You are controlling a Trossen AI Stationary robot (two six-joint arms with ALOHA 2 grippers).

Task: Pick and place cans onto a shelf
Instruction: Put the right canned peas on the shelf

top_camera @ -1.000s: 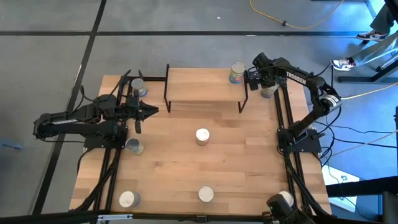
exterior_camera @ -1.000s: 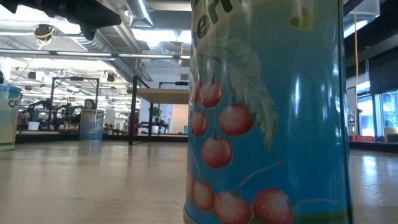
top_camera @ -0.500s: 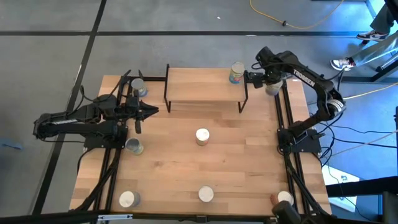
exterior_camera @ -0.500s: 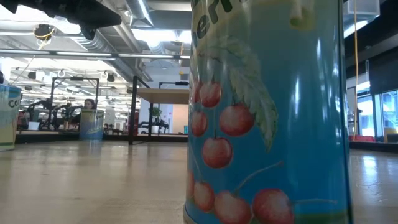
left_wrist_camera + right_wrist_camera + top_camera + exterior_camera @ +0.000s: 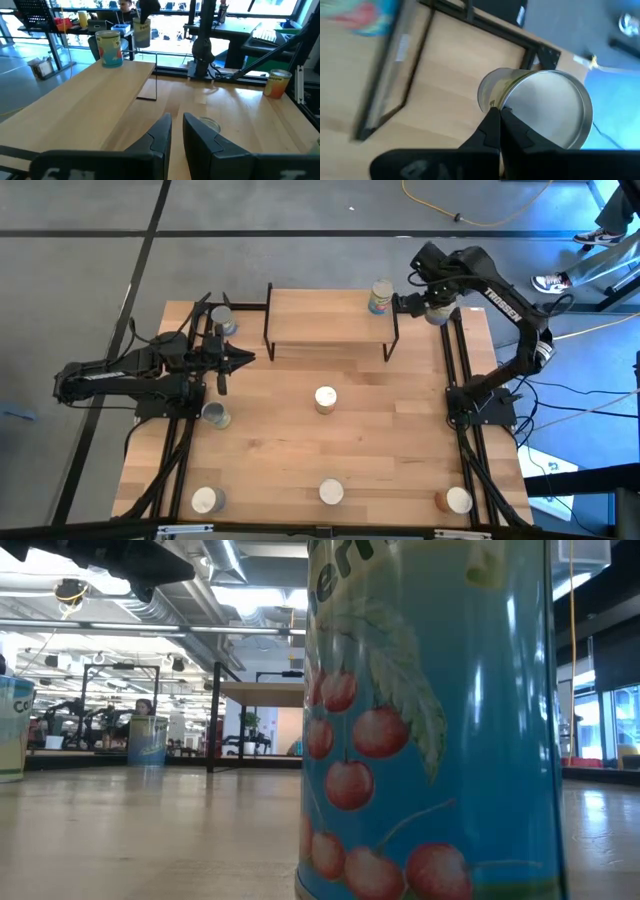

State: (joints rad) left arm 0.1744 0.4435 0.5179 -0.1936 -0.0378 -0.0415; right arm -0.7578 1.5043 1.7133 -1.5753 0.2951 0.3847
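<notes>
Since a second ago the right arm has been lifting up near the surface's far right corner. The right hand [image 5: 405, 302] is now hovering beside the shelf's [image 5: 330, 320] right end, its fingers closed on the rim of a can; the silver-topped can [image 5: 540, 112] is hanging in the air from its fingertips. "TROSSEN" is reading in white along that arm.

The left hand [image 5: 246, 358] is waiting over the surface [image 5: 380, 440] at the left, pointing toward the middle, fingers narrowly parted and empty.

Eight cans are showing, all upright with their long axes vertical: one on the shelf's far right corner [image 5: 380, 297], one in the right hand [image 5: 434, 317], two near the left arm [image 5: 222, 319] [image 5: 214, 414], one mid-surface [image 5: 325, 399], three along the near edge. The nearest can in the low view [image 5: 430, 720] is showing red cherries on blue, its lettering cut off.
</notes>
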